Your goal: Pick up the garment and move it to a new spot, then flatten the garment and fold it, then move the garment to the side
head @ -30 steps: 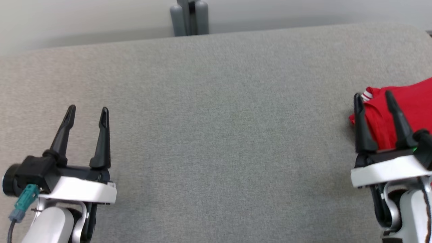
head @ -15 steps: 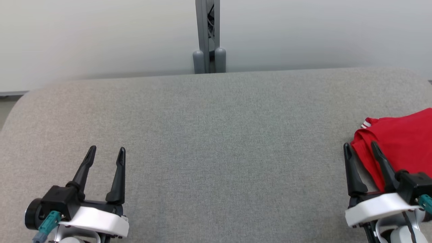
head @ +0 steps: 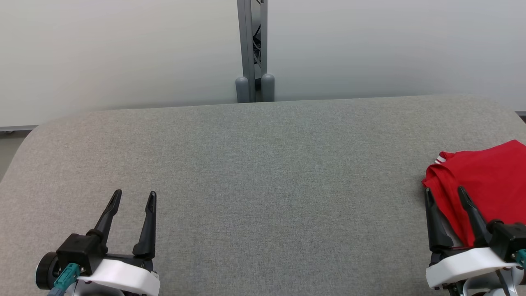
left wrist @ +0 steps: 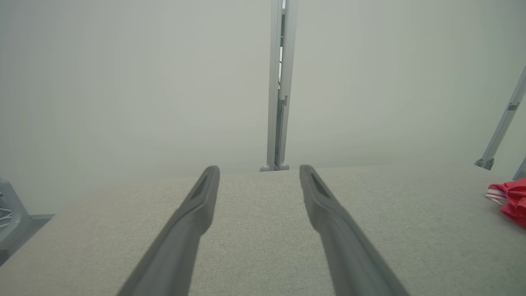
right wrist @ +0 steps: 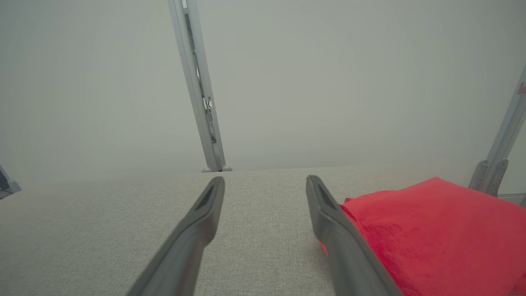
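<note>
The garment (head: 487, 181) is red cloth with a white-striped edge, lying folded at the right edge of the grey padded table (head: 263, 172). In the right wrist view the garment (right wrist: 435, 234) lies just right of the right finger. My right gripper (head: 444, 192) hovers open at the lower right, its fingers over the garment's near left corner, nothing between them. My left gripper (head: 135, 195) is open at the lower left over bare table, far from the garment. In the left wrist view the garment (left wrist: 511, 197) peeks in at the right edge, beyond my open left gripper (left wrist: 259, 169).
A grey metal post (head: 254, 49) with two rounded feet stands behind the table's far edge against a pale wall. Slanted metal struts (right wrist: 499, 152) rise at the far right. The table's left corner is rounded, with floor beyond.
The head camera has tilted up, so the table and both grippers sit lower in the picture. Both grippers stay open. The garment lies where it was.
</note>
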{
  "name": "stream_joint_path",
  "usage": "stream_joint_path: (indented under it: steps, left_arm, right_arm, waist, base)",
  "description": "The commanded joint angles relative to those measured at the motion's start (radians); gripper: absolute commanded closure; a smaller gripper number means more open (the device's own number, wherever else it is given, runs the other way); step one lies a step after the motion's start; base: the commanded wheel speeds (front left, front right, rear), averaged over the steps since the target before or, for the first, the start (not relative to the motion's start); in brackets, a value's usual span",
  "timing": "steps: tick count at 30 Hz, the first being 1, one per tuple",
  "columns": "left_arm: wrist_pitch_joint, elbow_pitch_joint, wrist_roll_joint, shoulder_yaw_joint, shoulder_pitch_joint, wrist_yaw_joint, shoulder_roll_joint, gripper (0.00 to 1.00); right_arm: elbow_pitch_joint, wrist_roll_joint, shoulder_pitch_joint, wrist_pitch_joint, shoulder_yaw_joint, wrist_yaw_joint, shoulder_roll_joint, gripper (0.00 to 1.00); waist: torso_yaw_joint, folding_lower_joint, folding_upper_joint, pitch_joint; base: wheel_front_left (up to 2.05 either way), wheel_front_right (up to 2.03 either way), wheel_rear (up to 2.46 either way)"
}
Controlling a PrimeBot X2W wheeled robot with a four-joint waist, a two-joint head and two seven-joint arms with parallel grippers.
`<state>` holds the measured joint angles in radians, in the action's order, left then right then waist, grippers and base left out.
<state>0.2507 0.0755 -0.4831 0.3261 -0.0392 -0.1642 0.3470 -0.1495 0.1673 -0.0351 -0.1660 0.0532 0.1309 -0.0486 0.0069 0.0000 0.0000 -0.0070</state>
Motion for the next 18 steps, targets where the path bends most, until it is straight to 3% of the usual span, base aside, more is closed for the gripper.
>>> stream_joint_path:
  steps: [1,18]
  left_arm:
    - [0.0,0.002,-0.003,-0.004,-0.004,-0.007,0.001,0.0]
    - [-0.005,0.017,-0.02,-0.004,-0.009,-0.028,-0.002,0.0]
  right_arm:
    - [0.002,0.002,0.006,0.005,-0.003,0.0,-0.005,0.0]
    - [-0.003,0.01,0.005,0.008,-0.012,0.0,-0.005,0.0]
  waist:
    - [-0.001,0.0,0.0,0.001]
    - [0.012,0.0,0.0,0.002]
  base:
    - [0.0,0.0,0.0]
    - [0.0,0.0,0.0]
